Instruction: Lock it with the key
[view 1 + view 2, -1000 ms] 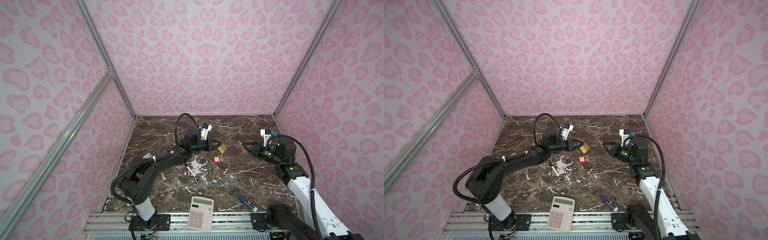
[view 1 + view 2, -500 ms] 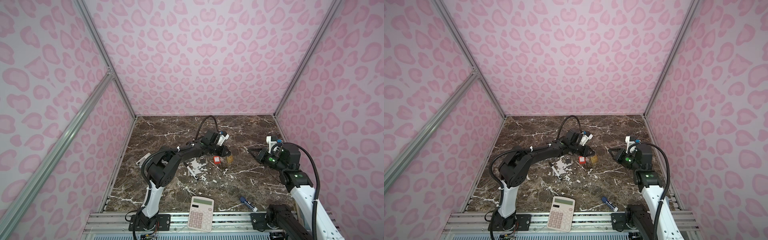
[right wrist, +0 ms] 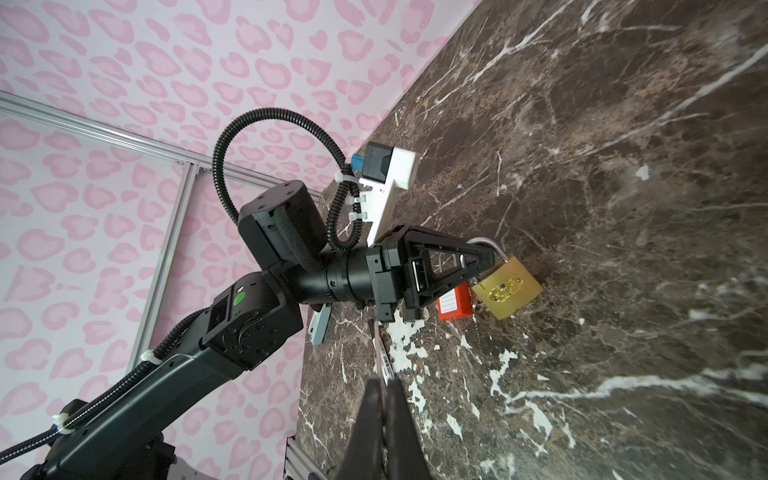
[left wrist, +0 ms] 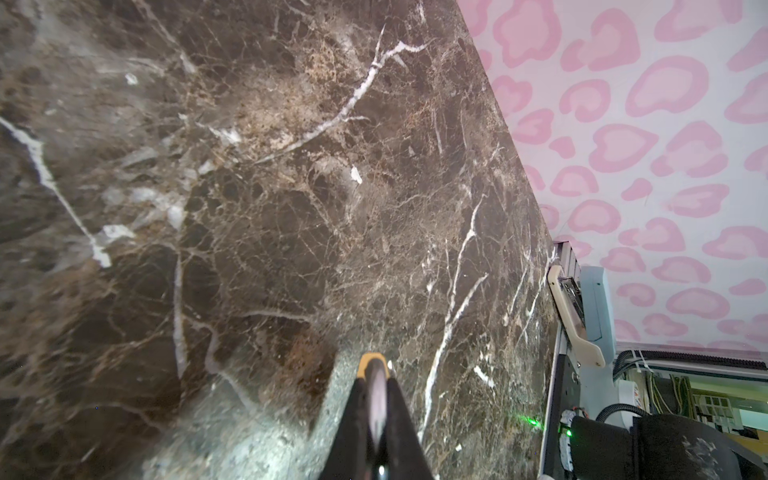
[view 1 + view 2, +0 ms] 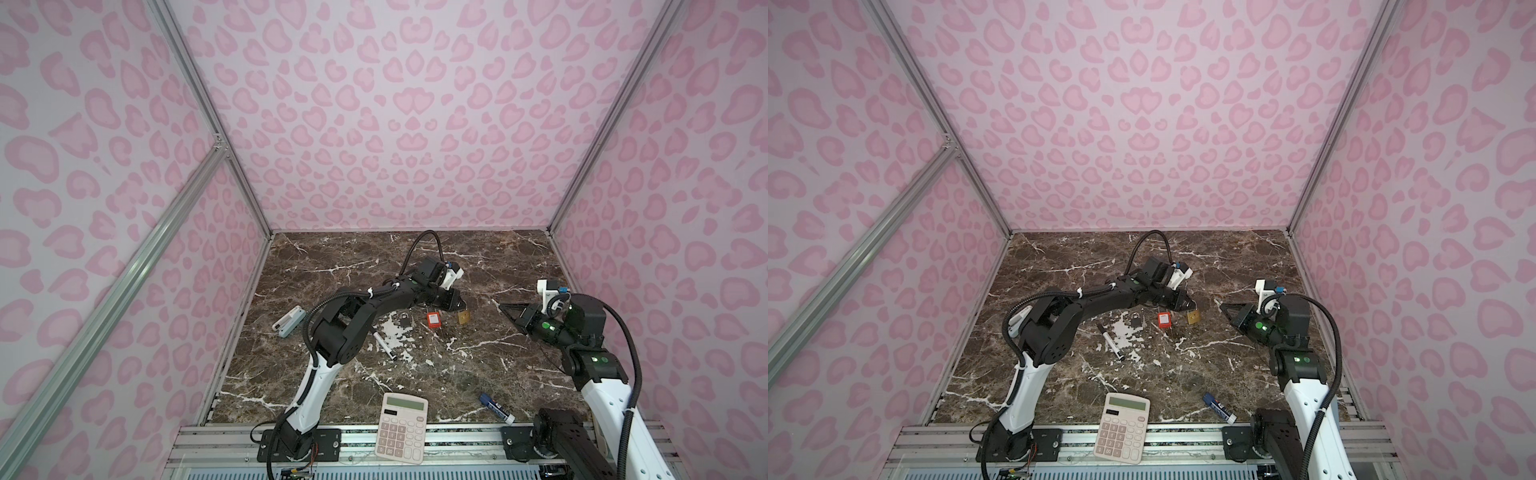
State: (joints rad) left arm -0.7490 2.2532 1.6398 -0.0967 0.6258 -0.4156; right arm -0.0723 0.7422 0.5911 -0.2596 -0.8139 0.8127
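A brass padlock [image 5: 463,318] [image 5: 1192,318] [image 3: 508,287] hangs by its silver shackle just over the marble table [image 5: 457,257], near the middle. My left gripper [image 5: 459,306] [image 5: 1187,306] [image 3: 490,254] is shut on that shackle. In the left wrist view the left gripper [image 4: 376,374] shows the silver bar pinched between its fingers and a brass edge at the tip. My right gripper [image 5: 503,306] [image 5: 1224,306] [image 3: 384,384] is shut, to the right of the padlock and apart from it, pointing toward it. No key shows in any view.
A red padlock [image 5: 433,320] [image 3: 454,305] lies just left of the brass one, and a small dark padlock [image 5: 404,320] further left. A marker [image 5: 384,345], a white-grey device [image 5: 289,321], a calculator [image 5: 401,428] and a blue-white tube [image 5: 496,406] lie around.
My left arm has carried the brass padlock to the right and lower, its elbow swinging in toward the middle. My right gripper has drawn back a little to the right, still shut.
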